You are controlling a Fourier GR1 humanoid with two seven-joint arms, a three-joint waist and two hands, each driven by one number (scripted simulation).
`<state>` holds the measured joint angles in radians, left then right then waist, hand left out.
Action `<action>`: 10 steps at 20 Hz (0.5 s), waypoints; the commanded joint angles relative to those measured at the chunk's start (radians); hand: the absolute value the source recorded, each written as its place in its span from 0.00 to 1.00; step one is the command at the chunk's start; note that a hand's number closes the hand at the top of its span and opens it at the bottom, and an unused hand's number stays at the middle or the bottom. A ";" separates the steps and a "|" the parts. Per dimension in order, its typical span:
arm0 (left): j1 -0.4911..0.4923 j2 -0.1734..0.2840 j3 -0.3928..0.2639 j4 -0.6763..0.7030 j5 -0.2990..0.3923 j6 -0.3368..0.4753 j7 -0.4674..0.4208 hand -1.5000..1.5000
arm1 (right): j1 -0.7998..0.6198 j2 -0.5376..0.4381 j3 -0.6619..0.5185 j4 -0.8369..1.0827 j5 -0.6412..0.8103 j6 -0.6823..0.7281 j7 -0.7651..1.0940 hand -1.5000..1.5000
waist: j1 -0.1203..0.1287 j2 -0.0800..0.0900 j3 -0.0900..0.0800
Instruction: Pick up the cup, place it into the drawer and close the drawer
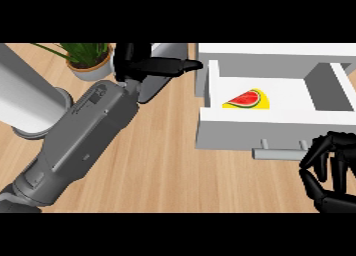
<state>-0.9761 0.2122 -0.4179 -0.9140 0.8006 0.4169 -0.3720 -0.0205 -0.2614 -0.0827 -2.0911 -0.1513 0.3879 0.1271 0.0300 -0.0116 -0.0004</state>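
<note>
1. Grey object [160, 75] sits in the left hand [148, 65], whose black fingers and thumb are curled round it; most of the object is hidden, with only grey surface showing above and below the fingers.
2. Cup location: in the open white drawer [277, 117], near its left wall.
3. Drawer contents: the yellow cup with a watermelon print [247, 100] lies on the drawer floor near the left wall.
4. Right hand [336, 170]: fingers curled, holding nothing, positioned just below and right of the drawer handle [280, 152].
5. Hazard: the left hand may strike the drawer's left wall if it travels too low.
6. Hazard: the cup may shift and block closing.
7. Hazard: the potted plant [89, 57] and white cylinder [18, 95] stand near the left forearm; a wide swing could knock them.
</note>
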 commanded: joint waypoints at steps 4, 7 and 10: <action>0.269 0.194 0.037 -0.332 0.025 -0.008 0.106 0.00 | 0.056 -0.004 0.039 0.029 0.150 0.005 -0.035 1.00 | -0.003 0.003 0.001; 0.436 0.188 0.020 -0.494 0.000 0.031 0.064 0.00 | -0.011 0.008 0.062 0.041 0.191 -0.029 0.022 1.00 | -0.002 0.004 0.000; 0.501 0.286 0.073 -0.550 0.049 -0.065 0.117 0.00 | -0.052 -0.037 0.085 0.118 0.309 -0.013 -0.035 1.00 | 0.006 0.006 0.000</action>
<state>-0.5980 0.4242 -0.3704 -1.3302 0.8209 0.3906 -0.2931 -0.0230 -0.2638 -0.0118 -2.0181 0.0731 0.3693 0.0970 0.0292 -0.0064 0.0000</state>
